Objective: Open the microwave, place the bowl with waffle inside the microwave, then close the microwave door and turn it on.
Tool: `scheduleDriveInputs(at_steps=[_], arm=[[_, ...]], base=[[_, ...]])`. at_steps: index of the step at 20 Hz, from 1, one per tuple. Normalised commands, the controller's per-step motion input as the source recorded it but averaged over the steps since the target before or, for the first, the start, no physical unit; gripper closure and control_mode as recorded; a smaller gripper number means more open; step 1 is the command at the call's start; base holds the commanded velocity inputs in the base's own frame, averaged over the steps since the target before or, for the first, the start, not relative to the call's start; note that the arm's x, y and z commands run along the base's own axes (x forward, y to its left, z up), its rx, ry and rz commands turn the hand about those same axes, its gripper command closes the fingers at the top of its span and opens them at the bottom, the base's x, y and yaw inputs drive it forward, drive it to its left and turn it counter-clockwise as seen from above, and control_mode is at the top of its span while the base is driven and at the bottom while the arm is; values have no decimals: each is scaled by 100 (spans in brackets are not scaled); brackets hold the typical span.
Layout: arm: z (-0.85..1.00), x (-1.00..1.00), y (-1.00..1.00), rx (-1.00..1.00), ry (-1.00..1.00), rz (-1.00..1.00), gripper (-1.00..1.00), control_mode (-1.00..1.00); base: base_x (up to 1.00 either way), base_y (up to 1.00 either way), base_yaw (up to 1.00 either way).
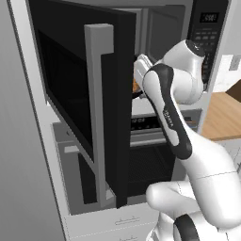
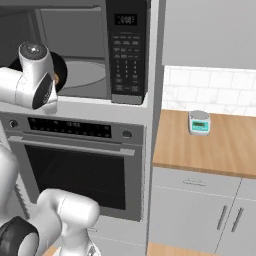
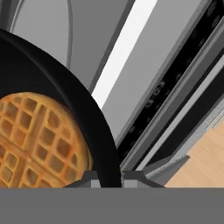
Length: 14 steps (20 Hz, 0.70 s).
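My pincer [image 3: 106,177] is clamped on the rim of the bowl [image 3: 74,105], one finger either side of the wall, and the bowl is tilted, the waffle [image 3: 35,140] tipped with it. I hold the bowl at the mouth of the microwave [image 2: 90,75], just above its sill and over the near edge of the turntable. The microwave door [image 1: 84,103] stands swung wide to the microwave's left, leaving me room to carry the bowl further in.

Lighting is even and flat across all three rendered views, with no glare. Soft shading darkens the microwave [image 2: 75,55] cavity beyond the pincer [image 3: 109,177]. Edges look slightly soft at low resolution. The waffle [image 3: 35,140] just beside the pincer appears sharp.
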Motion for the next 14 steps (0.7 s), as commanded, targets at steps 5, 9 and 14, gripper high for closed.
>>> scheduleDriveInputs(at_steps=[5, 9, 14], arm=[[0, 6, -7, 3, 0, 0, 100, -100], [2, 83, 10, 1, 1, -1, 100, -100], [6, 99, 26, 0, 2, -6, 100, -100]], base=[[0, 0, 0], [0, 0, 0], [0, 0, 0]])
